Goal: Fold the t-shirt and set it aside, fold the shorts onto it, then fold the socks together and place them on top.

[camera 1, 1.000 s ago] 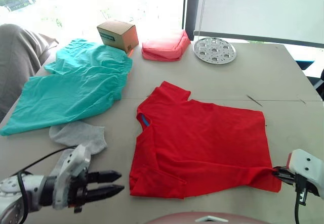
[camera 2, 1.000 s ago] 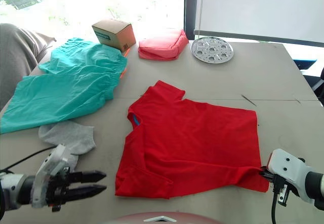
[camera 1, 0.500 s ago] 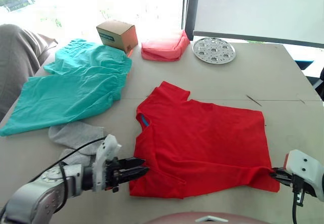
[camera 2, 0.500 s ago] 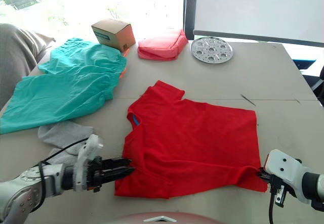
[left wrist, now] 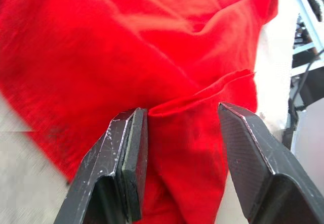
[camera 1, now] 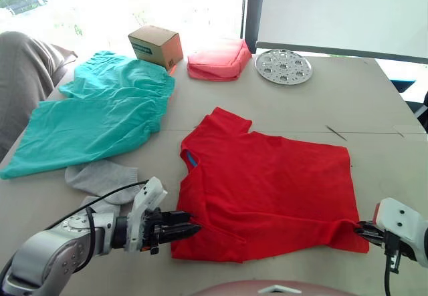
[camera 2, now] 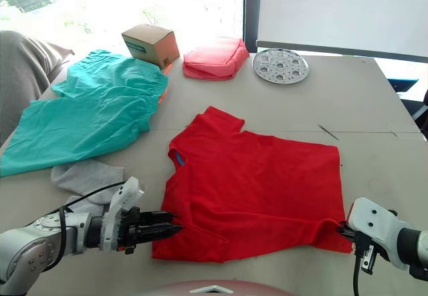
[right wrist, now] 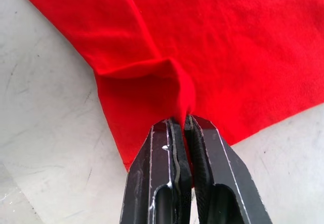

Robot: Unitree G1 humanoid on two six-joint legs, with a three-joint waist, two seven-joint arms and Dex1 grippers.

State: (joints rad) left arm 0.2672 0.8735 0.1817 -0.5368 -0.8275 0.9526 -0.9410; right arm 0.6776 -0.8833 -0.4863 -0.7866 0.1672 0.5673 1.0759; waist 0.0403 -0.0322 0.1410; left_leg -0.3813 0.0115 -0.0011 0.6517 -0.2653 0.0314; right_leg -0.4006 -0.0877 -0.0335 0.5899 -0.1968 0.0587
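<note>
The red t-shirt (camera 1: pixel 267 192) lies spread flat on the table (camera 1: pixel 321 102). The right gripper (right wrist: pixel 183 128) is clamped on a pinch of its hem at the near right corner. The left gripper (left wrist: pixel 182 133) has its jaws apart around a fold at the shirt's near left edge. The teal shorts (camera 1: pixel 100 112) and grey socks (camera 1: pixel 100 176) lie to the left.
</note>
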